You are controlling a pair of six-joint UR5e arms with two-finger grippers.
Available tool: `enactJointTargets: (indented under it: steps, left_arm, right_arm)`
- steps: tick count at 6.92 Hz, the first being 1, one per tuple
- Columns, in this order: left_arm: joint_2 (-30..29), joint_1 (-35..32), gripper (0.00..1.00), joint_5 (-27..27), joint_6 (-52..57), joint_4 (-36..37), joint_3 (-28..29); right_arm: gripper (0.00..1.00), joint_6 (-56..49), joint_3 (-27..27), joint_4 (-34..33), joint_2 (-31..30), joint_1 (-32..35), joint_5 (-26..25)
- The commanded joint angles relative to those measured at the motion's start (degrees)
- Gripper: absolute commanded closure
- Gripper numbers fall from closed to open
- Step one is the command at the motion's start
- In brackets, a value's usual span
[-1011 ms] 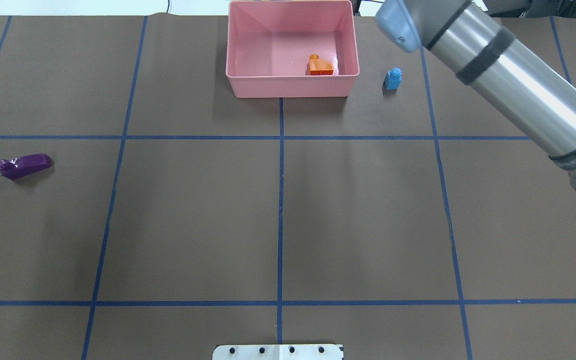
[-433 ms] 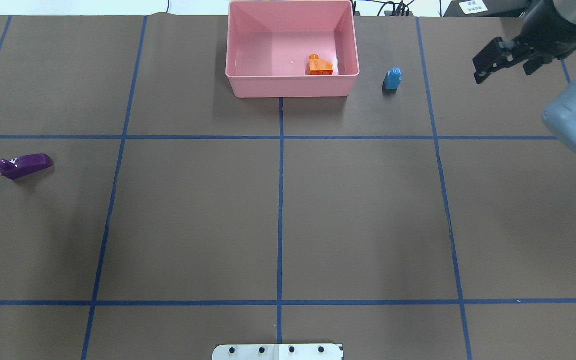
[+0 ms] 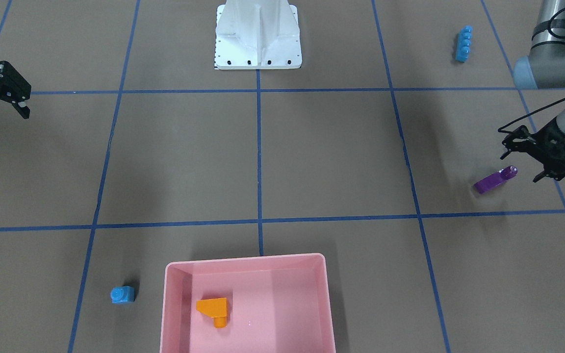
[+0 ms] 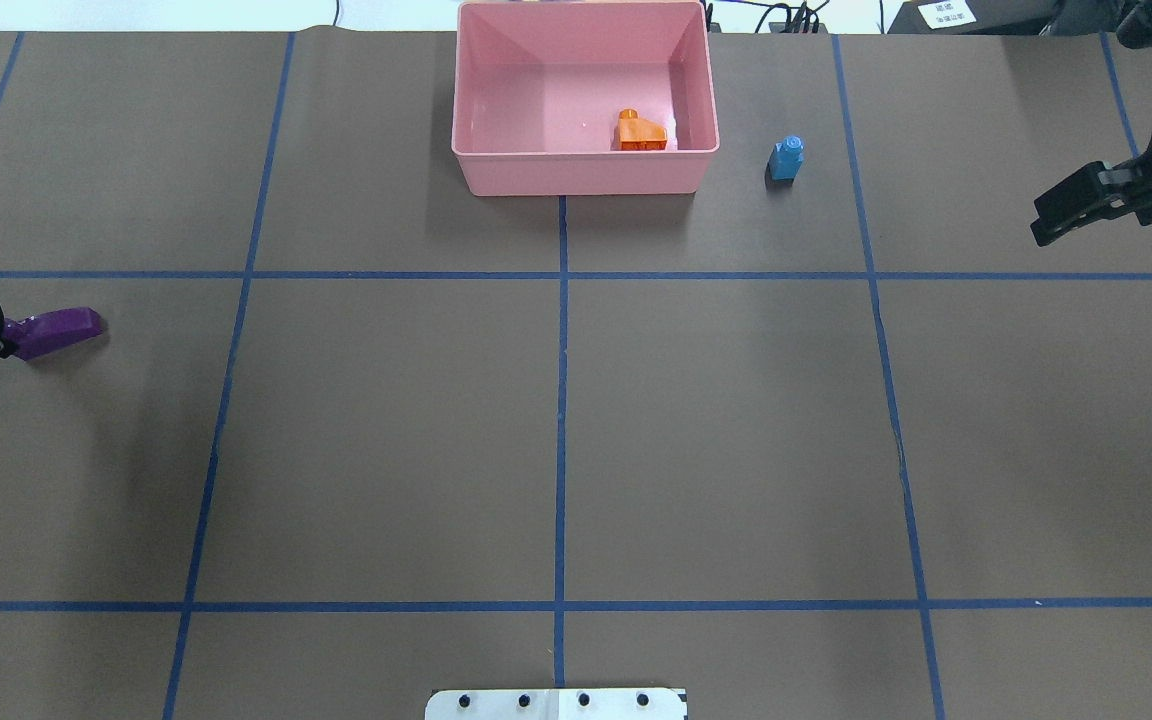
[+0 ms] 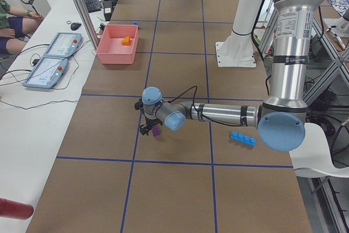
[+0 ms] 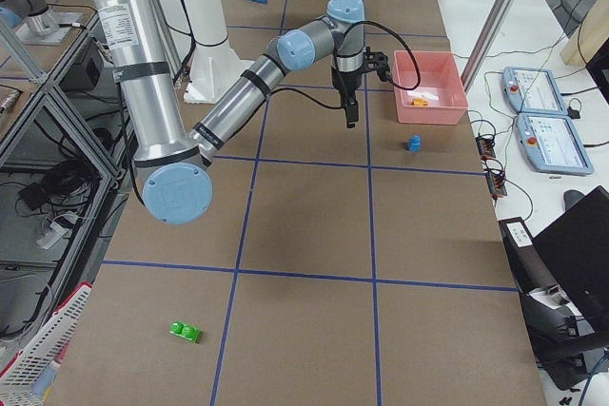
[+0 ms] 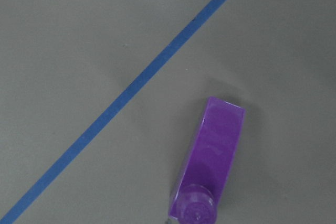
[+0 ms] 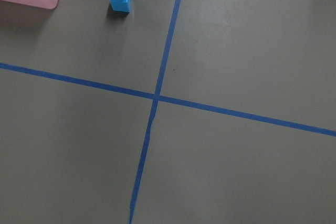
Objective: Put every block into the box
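**A:** What does the pink box [image 4: 584,172] hold?

**B:** One block, the orange block [image 4: 640,131]. From overhead, the box sits at the 12 o'clock edge of the table [image 4: 736,450]. The block lies on the box floor toward the 4 o'clock corner, close to the wall on that side.

**A:** And the other blocks?

**B:** They are all outside the box, on the table.
- The small blue cube [image 4: 786,158] stands stud-up at 3 o'clock of the box, near it but not touching.
- The purple bar [image 4: 56,331] lies flat far out at the table's 9 o'clock side.
- In the front-facing view, the long blue bar [image 3: 464,43] lies at about 12 o'clock of the purple bar, well apart from it.
- The green block [image 6: 185,332] shows in the right side view, low at 7 o'clock and well away from the box.

**A:** How do the grippers stand?

**B:** The left gripper [image 3: 520,168] is over the studded end of the purple bar. Its fingers are spread wide, higher than the bar, and they do not touch it. The right gripper [image 4: 1076,205] hangs at the table's 3 o'clock side in the overhead view, well apart from the blue cube. Its fingers look apart, though one runs off the frame edge.
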Motion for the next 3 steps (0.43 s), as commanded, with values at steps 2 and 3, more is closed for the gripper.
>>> enactJointTargets:
  steps: [2, 3]
  left_arm:
    - [-3.1, 1.8, 0.09, 0.0, 0.2, -0.1, 3.9]
    - [-3.1, 1.8, 0.51, 0.0, 0.1, -0.1, 3.8]
  right_arm:
    - [0.01, -0.2, 0.7, 0.0, -0.9, 0.0, 0.1]
    - [0.01, -0.2, 0.6, 0.0, -0.8, -0.1, 0.1]
